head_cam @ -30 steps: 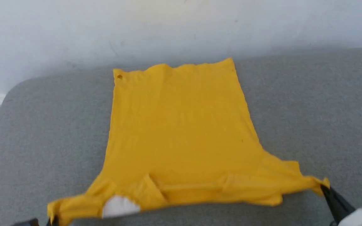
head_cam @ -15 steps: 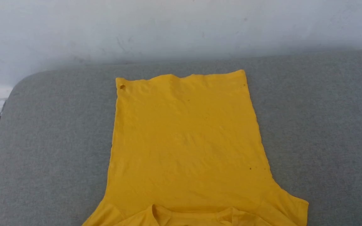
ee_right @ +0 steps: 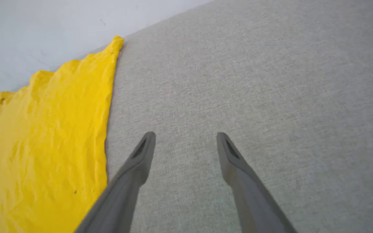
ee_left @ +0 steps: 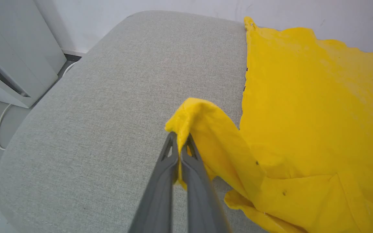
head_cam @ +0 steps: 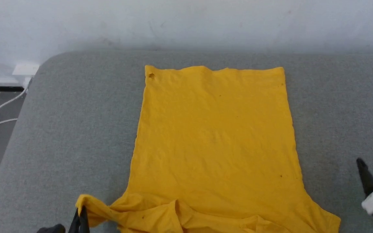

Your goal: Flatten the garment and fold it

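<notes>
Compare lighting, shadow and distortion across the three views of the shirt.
Head view: soft, even light, no glare on the shirt; a dim shadow band on the wall just above the cushion. Left wrist view: the wide-angle lens bows the cushion's edge, and the left hand looms large. Right wrist view: the right hand looks oversized, fingers splayed; the cushion's weave is sharp.

Grey cushioned surface (head_cam: 76, 113) against a white wall (head_cam: 186, 19)
</notes>
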You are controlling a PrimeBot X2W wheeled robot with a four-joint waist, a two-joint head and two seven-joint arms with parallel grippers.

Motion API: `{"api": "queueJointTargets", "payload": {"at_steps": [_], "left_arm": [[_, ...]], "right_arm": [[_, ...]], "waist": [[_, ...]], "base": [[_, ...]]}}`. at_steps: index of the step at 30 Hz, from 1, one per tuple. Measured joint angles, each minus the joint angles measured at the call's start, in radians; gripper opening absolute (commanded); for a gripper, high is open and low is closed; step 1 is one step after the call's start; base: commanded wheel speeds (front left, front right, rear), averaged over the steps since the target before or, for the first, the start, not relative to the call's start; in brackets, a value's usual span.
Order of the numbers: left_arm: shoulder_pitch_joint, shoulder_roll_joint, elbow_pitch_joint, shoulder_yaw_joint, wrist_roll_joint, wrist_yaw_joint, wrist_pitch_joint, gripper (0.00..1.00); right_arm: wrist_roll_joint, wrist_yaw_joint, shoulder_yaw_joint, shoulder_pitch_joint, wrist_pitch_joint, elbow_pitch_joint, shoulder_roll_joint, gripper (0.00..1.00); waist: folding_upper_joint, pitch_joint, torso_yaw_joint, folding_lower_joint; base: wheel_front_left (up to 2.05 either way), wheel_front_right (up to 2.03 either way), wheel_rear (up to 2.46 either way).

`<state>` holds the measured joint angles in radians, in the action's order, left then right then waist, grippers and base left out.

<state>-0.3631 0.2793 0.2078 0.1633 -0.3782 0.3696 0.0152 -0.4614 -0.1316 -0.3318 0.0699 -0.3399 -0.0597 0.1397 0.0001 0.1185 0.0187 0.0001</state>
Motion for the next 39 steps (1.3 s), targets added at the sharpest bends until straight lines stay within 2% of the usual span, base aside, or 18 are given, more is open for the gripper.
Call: {"api": "queueJointTargets", "payload": {"at_steps": [5, 11, 19, 25, 26, 31, 33, 34, 39], "left_arm": [[0.065, -0.013, 0.027, 0.028, 0.021, -0.012, -0.044, 0.0], [0.143, -0.04, 0.057, 0.066, 0.047, -0.023, -0.091, 0.0], [0.219, -0.077, 0.083, 0.111, 0.071, -0.035, -0.142, 0.0], [0.253, -0.091, 0.074, 0.126, 0.072, -0.044, -0.167, 0.0], [0.27, -0.094, 0.063, 0.128, 0.072, -0.05, -0.177, 0.0], [0.286, -0.096, 0.04, 0.133, 0.075, -0.052, -0.183, 0.0], [0.287, -0.097, 0.031, 0.134, 0.075, -0.052, -0.185, 0.0], [0.287, -0.098, 0.027, 0.135, 0.073, -0.052, -0.189, 0.0], [0.292, -0.099, 0.007, 0.137, 0.073, -0.052, -0.192, 0.0]], "right_arm": [[-0.009, 0.0, 0.019, -0.293, 0.086, -0.241, 0.082, 1.0], [-0.029, 0.0, 0.108, -0.61, 0.037, -0.453, 0.206, 1.0], [-0.059, 0.0, 0.212, -0.917, -0.182, -0.644, 0.3, 1.0], [-0.07, 0.0, 0.293, -1.053, -0.335, -0.719, 0.316, 1.0], [-0.068, 0.0, 0.316, -1.089, -0.395, -0.753, 0.318, 1.0], [-0.061, 0.0, 0.311, -1.16, -0.525, -0.821, 0.33, 1.0], [-0.049, 0.0, 0.304, -1.188, -0.578, -0.843, 0.335, 0.26], [-0.045, 0.0, 0.299, -1.2, -0.603, -0.856, 0.337, 0.0], [-0.02, 0.0, 0.287, -1.214, -0.653, -0.886, 0.331, 0.0]], "waist": [[0.0, 0.047, 0.042, 0.0001], [0.0, 0.123, 0.097, 0.0001], [0.0, 0.243, 0.166, 0.0003], [0.0, 0.327, 0.212, 0.0002], [0.0, 0.363, 0.232, 0.0002], [0.0, 0.401, 0.258, -0.0002], [0.0, 0.409, 0.264, -0.0003], [0.0, 0.411, 0.266, -0.0002], [0.0, 0.405, 0.266, -0.0002]], "base": [[0.0, 0.0, 0.0], [0.0, 0.0, 0.0], [0.0, 0.0, 0.0], [0.0, 0.0, 0.0], [0.0, 0.0, 0.0], [0.0, 0.0, 0.0], [0.0, 0.0, 0.0], [0.0, 0.0, 0.0], [0.0, 0.0, 0.0]]}}
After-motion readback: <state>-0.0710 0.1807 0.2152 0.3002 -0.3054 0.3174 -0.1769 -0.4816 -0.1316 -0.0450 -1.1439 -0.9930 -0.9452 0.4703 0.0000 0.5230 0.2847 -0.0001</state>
